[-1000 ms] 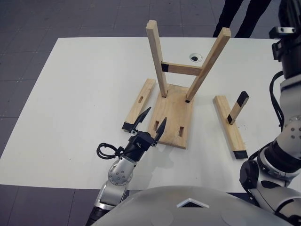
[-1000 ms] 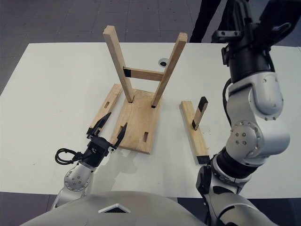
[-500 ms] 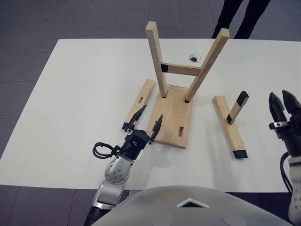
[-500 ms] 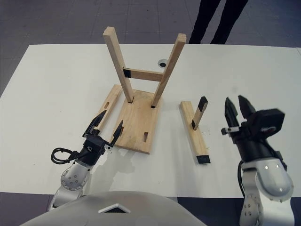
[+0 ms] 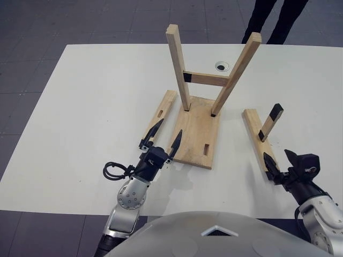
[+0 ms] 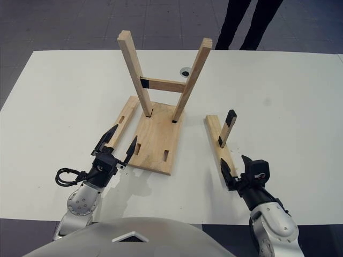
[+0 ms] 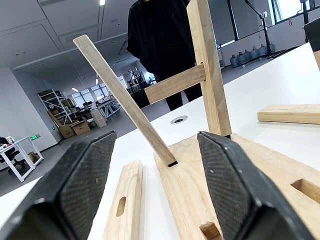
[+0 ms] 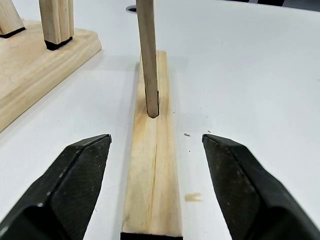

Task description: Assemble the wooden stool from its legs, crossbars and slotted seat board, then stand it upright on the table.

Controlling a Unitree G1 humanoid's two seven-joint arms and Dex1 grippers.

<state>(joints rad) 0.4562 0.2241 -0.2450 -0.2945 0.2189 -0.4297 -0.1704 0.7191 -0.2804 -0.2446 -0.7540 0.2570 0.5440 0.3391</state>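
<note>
Fingers of the right tool (image 5: pixel 278 159) are standing wide apart, holding nothing, at lower right, facing the near end of the loose leg (image 5: pixel 262 150), whose long axis is running away from it. The left tool (image 5: pixel 169 128) is gaping empty beside the seat board (image 5: pixel 198 134).

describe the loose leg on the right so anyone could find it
On the table, find the seat board with two legs standing in it. On its right lies a loose leg, just ahead of the right pincer. Unlike the bare leg left of the board, it has a short black-tipped crossbar standing in its slot.
</note>
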